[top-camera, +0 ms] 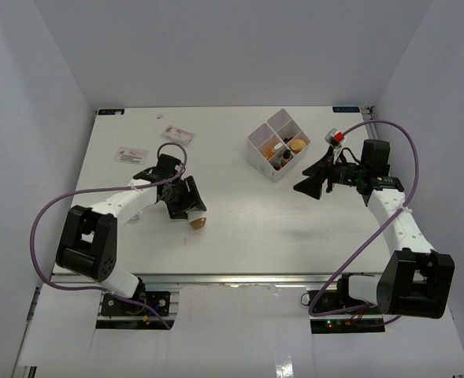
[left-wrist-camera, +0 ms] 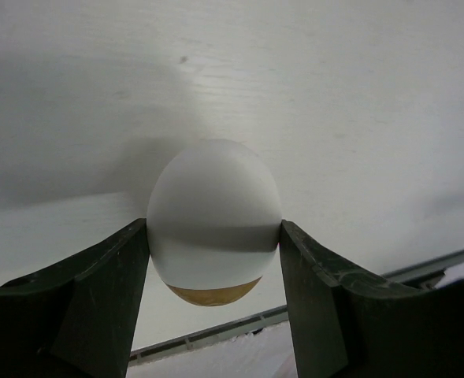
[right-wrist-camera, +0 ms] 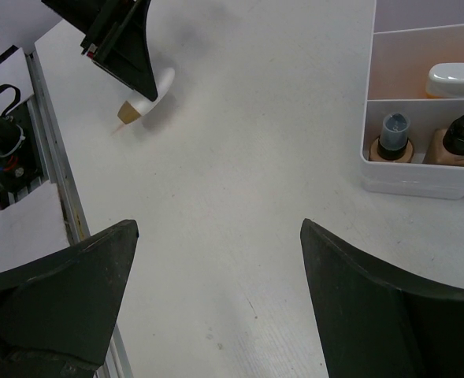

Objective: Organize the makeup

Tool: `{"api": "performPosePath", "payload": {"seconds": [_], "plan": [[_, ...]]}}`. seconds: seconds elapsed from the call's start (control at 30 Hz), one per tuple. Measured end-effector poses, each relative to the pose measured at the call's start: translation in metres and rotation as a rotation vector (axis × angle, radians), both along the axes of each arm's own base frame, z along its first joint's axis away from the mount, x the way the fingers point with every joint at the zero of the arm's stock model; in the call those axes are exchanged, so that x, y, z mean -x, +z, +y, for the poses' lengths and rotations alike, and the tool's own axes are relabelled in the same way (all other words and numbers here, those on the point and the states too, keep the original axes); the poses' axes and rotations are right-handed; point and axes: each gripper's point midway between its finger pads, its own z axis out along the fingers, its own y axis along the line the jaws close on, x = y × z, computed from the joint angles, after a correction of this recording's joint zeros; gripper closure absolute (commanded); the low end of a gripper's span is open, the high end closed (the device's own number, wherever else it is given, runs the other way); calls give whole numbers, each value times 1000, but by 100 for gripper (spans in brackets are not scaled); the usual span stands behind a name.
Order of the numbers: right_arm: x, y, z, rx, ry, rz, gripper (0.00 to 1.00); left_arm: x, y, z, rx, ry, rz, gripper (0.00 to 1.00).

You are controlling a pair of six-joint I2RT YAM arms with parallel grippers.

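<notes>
My left gripper (top-camera: 194, 217) is shut on a white and tan egg-shaped sponge (top-camera: 198, 224) close over the table, left of centre. In the left wrist view the sponge (left-wrist-camera: 214, 205) sits squeezed between both fingers, tan tip down. It also shows in the right wrist view (right-wrist-camera: 143, 103). My right gripper (top-camera: 306, 188) is open and empty, right of the white four-compartment box (top-camera: 268, 161). In the box (right-wrist-camera: 421, 178) stand a beige dark-capped bottle (right-wrist-camera: 455, 143), a smaller grey-capped beige bottle (right-wrist-camera: 391, 140) and an orange tube with white cap (right-wrist-camera: 453, 79). The lipstick tubes are not visible.
Two small flat packets (top-camera: 178, 135) (top-camera: 131, 156) lie at the back left of the table. The metal rail of the table's near edge (right-wrist-camera: 57, 185) runs past the left arm's base. White walls close in the back and sides.
</notes>
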Motion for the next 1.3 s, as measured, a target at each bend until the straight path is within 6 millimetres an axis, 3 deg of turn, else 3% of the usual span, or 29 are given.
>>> {"api": "performPosePath", "payload": {"seconds": [0.23,0.4,0.5,0.6,0.73,0.97,1.07,1.2,1.3], "plan": [[-2,0,-5,0,-17,0,10,-38,56,-47,176,-131,-213,100],[-5,0,-12,-2,-38,1,10,-77,133,-113,260,-337,-546,100],[-6,-1,-16,-3,-52,3,10,-91,177,-155,297,-478,-770,100],[-7,-3,-19,-3,-63,10,10,-103,199,-180,299,-573,-933,100],[-7,-4,-21,-3,-68,11,10,-134,203,-196,248,-611,-1074,100],[-8,-4,-21,0,-71,7,10,-203,179,-211,1,-417,-1176,100],[-9,-5,-23,3,-79,7,10,-210,164,-223,-130,-331,-1209,100],[-11,-5,-25,8,-88,4,10,-223,165,-250,-320,-172,-1278,100],[-11,-5,-26,10,-91,2,10,-214,159,-261,-390,-126,-1288,100]]}}
